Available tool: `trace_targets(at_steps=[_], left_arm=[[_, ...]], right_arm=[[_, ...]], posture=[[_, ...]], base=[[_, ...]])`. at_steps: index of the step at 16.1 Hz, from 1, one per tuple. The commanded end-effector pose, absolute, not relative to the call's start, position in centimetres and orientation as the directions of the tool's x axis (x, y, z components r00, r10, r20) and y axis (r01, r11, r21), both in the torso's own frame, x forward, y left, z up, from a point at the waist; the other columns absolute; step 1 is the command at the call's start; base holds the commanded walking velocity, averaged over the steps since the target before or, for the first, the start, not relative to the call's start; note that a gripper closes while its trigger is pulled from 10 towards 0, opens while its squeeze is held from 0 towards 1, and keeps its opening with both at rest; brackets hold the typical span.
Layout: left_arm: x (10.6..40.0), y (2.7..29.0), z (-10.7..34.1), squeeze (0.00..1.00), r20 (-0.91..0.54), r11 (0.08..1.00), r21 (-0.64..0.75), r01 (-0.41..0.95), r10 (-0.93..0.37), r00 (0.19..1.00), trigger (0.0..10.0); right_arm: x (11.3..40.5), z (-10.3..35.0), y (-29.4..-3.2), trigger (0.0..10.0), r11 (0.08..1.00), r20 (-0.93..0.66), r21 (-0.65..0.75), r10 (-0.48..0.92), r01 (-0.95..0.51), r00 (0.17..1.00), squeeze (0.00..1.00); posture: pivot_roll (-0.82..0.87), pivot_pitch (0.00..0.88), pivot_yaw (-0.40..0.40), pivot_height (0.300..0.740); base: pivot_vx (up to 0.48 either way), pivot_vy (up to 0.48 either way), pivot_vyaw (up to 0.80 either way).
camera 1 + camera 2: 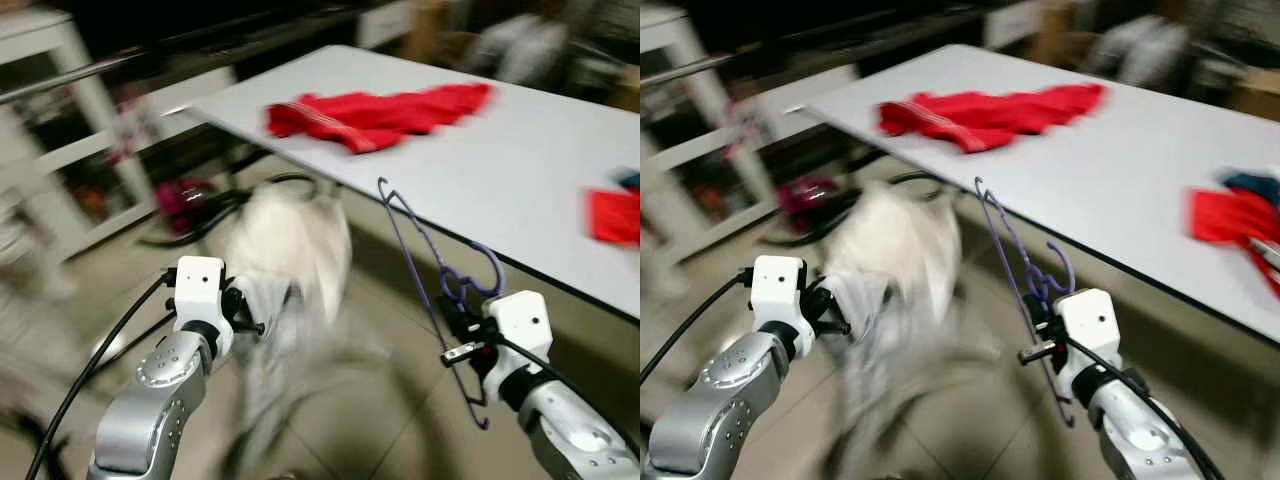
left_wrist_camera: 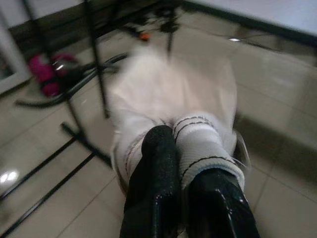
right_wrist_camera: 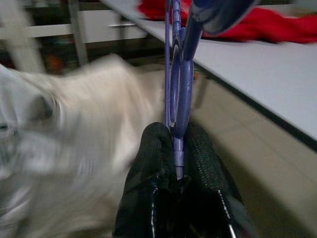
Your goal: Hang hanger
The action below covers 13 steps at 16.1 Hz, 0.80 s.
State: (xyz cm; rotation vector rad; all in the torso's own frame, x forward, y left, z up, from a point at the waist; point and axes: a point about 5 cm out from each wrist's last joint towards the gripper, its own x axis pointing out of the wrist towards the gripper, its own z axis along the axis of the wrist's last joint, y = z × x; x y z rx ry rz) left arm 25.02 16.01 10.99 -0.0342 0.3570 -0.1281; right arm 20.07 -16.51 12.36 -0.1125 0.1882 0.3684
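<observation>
Nearest you, at the bottom of the head view, your two silver arms reach forward over a tiled floor (image 1: 400,420). The whole picture is smeared with motion blur, so fine detail is lost.

Your right gripper (image 3: 177,148) has its two black fingers pinched tight on the purple hanger (image 1: 440,290), a thin plastic one. The right wrist view shows the hanger's bar clamped between the fingertips, with its loops rising away from them. In the head view the hanger stands nearly upright and slightly tilted; its upper end reaches up to the near edge of the white table (image 1: 520,170), though whether it touches that edge cannot be told.

Your left gripper (image 2: 174,141) is closed on a white garment (image 1: 285,250). The left wrist view shows a ribbed cuff or hem with dark stripes squeezed between the fingers, and the rest of the cloth hanging ahead as a pale blurred mass, low in front of the table's near corner.

Further off, on the table, a crumpled red cloth (image 1: 375,115) lies toward the far side, and a second red cloth (image 1: 612,215) lies at the right edge of the picture.

Beyond and to the left, a dark metal rack (image 2: 94,74) stands on the floor with something pink (image 2: 42,74) beside its foot, and a white shelf unit (image 1: 60,130) stands further left
</observation>
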Motion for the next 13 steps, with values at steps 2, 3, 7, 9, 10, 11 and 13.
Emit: trace_targets(at_steps=[2,3,7,9,10,11,13], left_arm=[[25.3,16.1,12.6,0.0,-0.298,0.99,-0.047,0.132,-0.14,0.944,0.0],[25.4,16.1,12.5,0.0,-0.304,0.992,-0.044,0.122,-0.13,0.944,0.0],[26.4,16.7,12.3,0.0,-0.32,0.996,0.001,0.09,-0.085,0.944,0.0],[27.0,17.2,12.4,0.0,-0.315,0.997,0.021,0.078,-0.068,0.947,0.0],[27.3,17.5,12.4,0.0,-0.308,0.995,0.045,0.089,-0.071,0.949,0.0],[27.8,17.9,12.4,0.0,-0.295,0.992,0.081,0.092,-0.064,0.953,0.0],[29.5,18.7,12.3,0.0,-0.294,0.987,0.13,0.095,-0.053,0.954,0.0]], right_arm=[[19.9,12.3,-16.0,10.0,0.909,-0.217,-0.048,0.396,-0.415,0.892,0.0],[19.9,12.2,-15.9,10.0,0.897,-0.223,-0.056,0.417,-0.438,0.881,0.0],[20.3,12.1,-16.1,10.0,0.894,-0.236,-0.085,0.411,-0.44,0.881,0.0],[20.7,12.0,-16.1,10.0,0.887,-0.248,-0.094,0.418,-0.452,0.874,0.0],[21.1,11.9,-16.3,10.0,0.888,-0.263,-0.113,0.407,-0.446,0.875,0.0],[21.6,11.7,-16.3,10.0,0.889,-0.279,-0.121,0.396,-0.441,0.875,0.0],[22.7,11.2,-16.3,10.0,0.889,-0.32,-0.142,0.375,-0.435,0.87,0.0]], posture=[[0.04,0.0,0.052,0.74],[0.04,0.0,0.055,0.74],[0.03,0.0,0.064,0.74],[0.03,0.0,0.064,0.74],[0.03,0.0,0.059,0.74],[0.03,0.0,0.053,0.74],[0.05,0.0,0.027,0.74]], base=[[0.0,0.0,0.8],[0.0,0.0,0.8],[0.0,0.0,0.8],[0.0,0.0,0.8],[0.0,0.0,0.8],[0.0,0.0,0.8],[0.0,0.0,0.8]])
